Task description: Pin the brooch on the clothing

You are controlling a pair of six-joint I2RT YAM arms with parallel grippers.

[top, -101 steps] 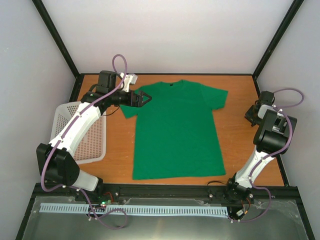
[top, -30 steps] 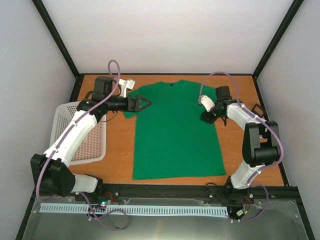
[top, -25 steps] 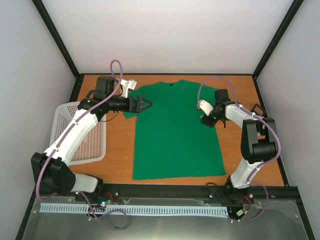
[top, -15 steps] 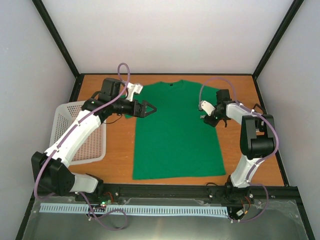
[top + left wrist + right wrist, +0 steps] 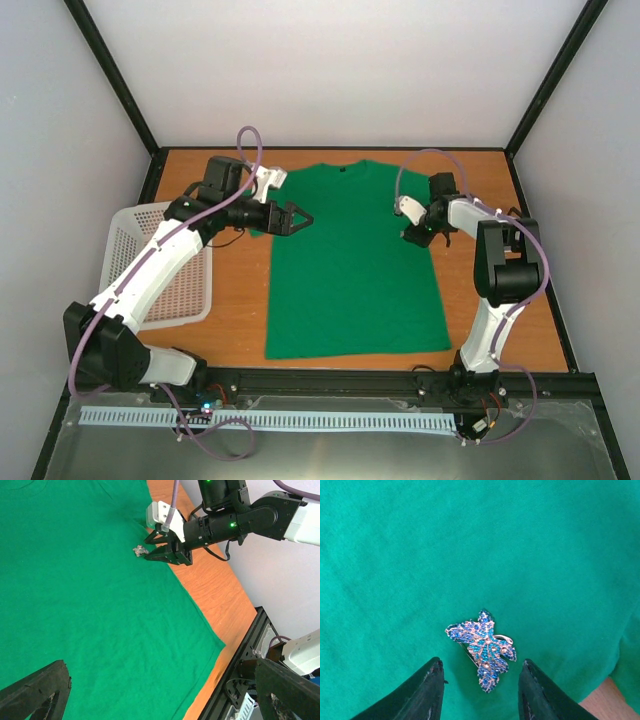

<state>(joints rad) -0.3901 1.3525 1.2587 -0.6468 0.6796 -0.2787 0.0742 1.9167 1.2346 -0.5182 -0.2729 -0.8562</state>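
The green T-shirt (image 5: 355, 265) lies flat on the table. The brooch (image 5: 482, 650), a small butterfly-shaped ornament of silver metal set with blue stones, lies on the shirt near its right sleeve; it also shows in the left wrist view (image 5: 138, 551). My right gripper (image 5: 481, 667) is open, with one finger either side of the brooch and not touching it; in the top view the right gripper (image 5: 408, 236) is low over the shirt's right armpit. My left gripper (image 5: 303, 217) is open and empty above the shirt's left shoulder.
A white mesh basket (image 5: 150, 270) stands at the table's left edge, under the left arm. The orange table (image 5: 427, 290) shows to the right of the shirt. A black frame rail (image 5: 330, 380) runs along the near edge.
The right arm has swung in from the right edge to the shirt's right sleeve area. The left gripper has moved slightly right and nearer over the shirt's shoulder.
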